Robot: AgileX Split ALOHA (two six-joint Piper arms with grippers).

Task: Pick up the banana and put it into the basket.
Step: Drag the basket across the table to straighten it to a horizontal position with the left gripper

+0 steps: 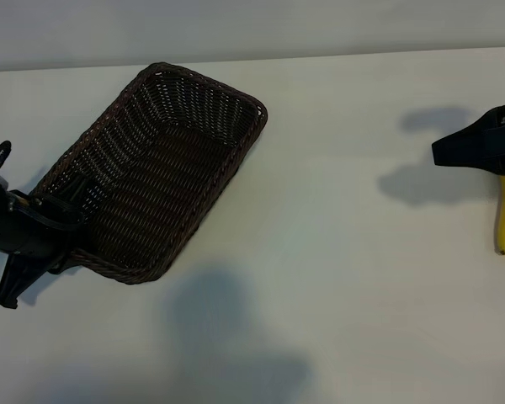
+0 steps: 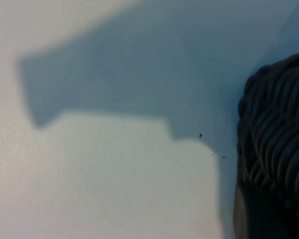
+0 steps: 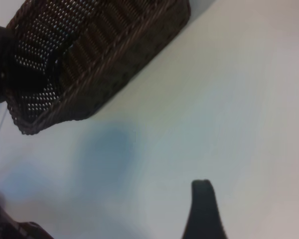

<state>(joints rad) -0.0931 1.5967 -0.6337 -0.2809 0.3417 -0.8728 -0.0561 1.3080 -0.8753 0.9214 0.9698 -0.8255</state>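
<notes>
No text, label, brand, number or sign could be read anywhere in these views.
</notes>
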